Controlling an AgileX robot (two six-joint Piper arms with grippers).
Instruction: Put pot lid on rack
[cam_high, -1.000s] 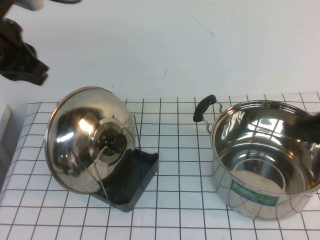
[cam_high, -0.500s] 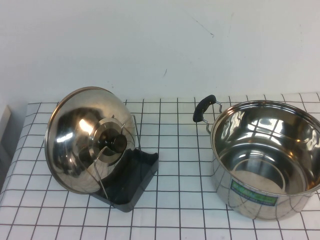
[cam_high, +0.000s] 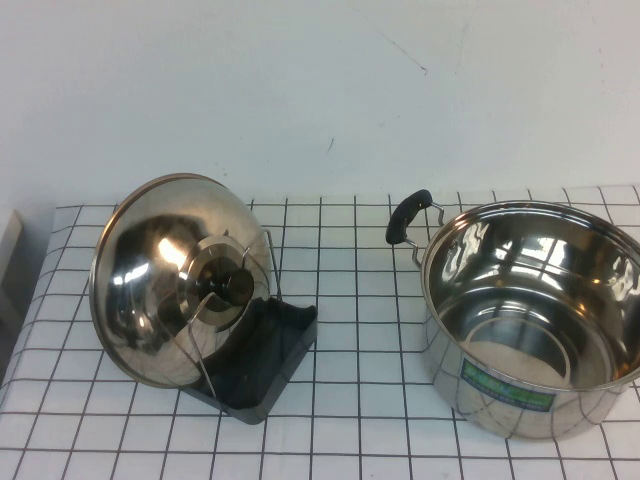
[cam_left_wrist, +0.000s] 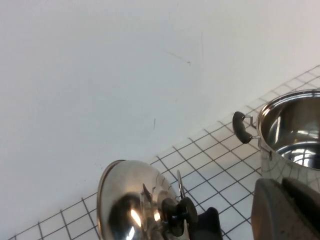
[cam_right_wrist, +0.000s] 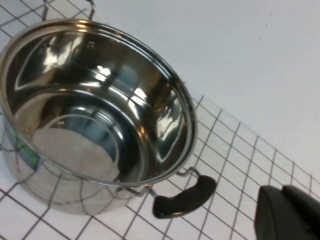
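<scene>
I see the tabletop (cam_high: 360, 250), white with a black grid, carrying a black rack (cam_high: 265, 360) on my left and an open steel pot (cam_high: 530, 310) well apart on my right.

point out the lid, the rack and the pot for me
lid (cam_high: 150, 290), high view, on its shiny dome left of the knob
rack (cam_high: 270, 345), high view, on its dark base right of the lid
pot (cam_high: 500, 385), high view, on its outer wall by the label
</scene>
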